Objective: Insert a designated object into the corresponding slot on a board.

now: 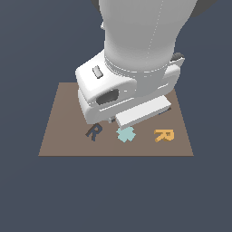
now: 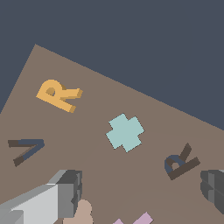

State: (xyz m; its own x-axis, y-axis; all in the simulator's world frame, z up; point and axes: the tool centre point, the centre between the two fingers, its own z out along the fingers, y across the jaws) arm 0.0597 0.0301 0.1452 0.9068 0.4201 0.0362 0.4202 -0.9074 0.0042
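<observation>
The orange R-shaped object [image 1: 164, 135] lies flat on the brown board [image 1: 59, 136], towards the exterior view's right front. The dark R-shaped slot [image 1: 94, 132] is at the left front, with a teal cross [image 1: 126, 134] between the two. In the wrist view I see the orange R [image 2: 58, 94], the teal cross [image 2: 125, 132] and the R slot [image 2: 180, 162]. My gripper [image 2: 142, 188] hovers above the board, open and holding nothing. Its fingers [image 2: 65, 192] stand wide apart, away from the orange R. In the exterior view the arm's body hides the board's middle.
A dark V-shaped recess [image 2: 26, 148] is cut into the board near the orange R. Part of a pink piece [image 2: 141, 218] and a tan shape [image 2: 81, 212] lie under the gripper. Dark blue-grey floor surrounds the board.
</observation>
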